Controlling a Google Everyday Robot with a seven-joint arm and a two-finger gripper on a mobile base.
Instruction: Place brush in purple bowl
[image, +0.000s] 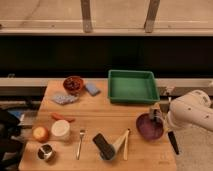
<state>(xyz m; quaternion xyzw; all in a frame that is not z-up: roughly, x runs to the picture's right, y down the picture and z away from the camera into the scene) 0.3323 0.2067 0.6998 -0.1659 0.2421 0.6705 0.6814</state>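
Brush (172, 141) hangs from the gripper (165, 127), jaws clamped tight on its upper handle; slim black shaft points down just off the table (100, 120) edge, right of the round purple bowl (149, 126). Brush head hidden behind the white arm (192, 111). Green rectangular tray (132, 86) behind.

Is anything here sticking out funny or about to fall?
Yes: the brush hangs past the table's right edge, beside the purple bowl, not inside it. The gripper, shut, sits over the bowl's right rim.

green tray (133, 86), fork (80, 143), reddish-brown bowl (73, 83)
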